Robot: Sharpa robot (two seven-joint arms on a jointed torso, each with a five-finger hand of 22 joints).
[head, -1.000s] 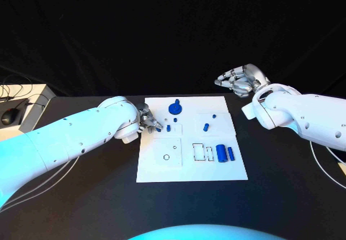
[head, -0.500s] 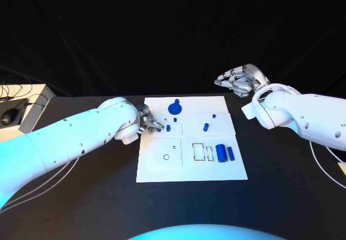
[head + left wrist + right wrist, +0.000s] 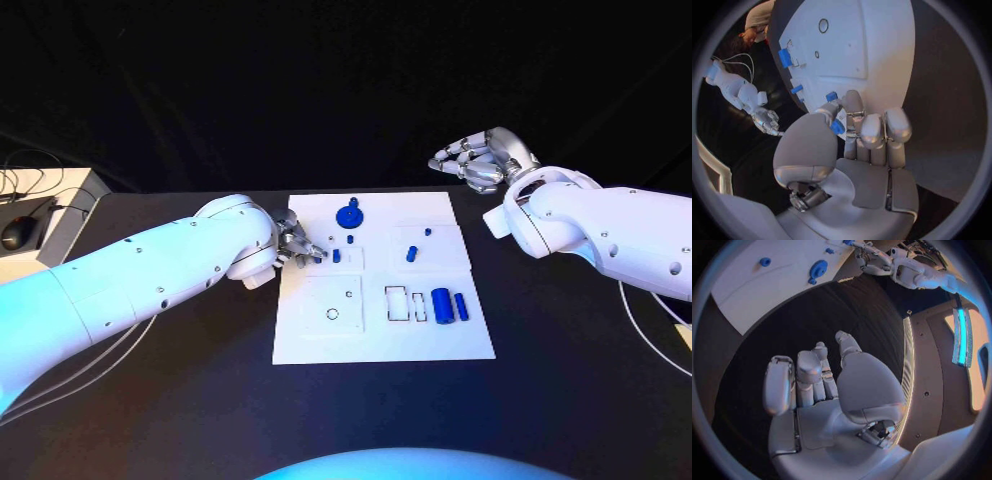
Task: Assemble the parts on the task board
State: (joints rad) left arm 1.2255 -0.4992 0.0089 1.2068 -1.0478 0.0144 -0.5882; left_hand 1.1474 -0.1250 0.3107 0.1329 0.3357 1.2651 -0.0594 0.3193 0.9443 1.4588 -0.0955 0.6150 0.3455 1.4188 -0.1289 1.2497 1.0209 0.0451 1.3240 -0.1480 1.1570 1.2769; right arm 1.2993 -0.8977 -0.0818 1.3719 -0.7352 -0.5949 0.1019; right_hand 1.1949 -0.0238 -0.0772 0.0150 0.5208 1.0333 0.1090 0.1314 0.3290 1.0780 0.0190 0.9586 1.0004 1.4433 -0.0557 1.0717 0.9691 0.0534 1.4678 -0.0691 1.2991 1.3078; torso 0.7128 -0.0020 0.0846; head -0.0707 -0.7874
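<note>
Only blank task board (image 3: 378, 335), unmarked blue parts (image 3: 443, 305).

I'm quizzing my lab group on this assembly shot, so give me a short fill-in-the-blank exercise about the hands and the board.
1. The left hand pinches a small ____ part.
2. The task board lies on a ____ table.
3. The right hand holds ____ and is raised beyond the board.

Missing words: blue; black; nothing
</note>
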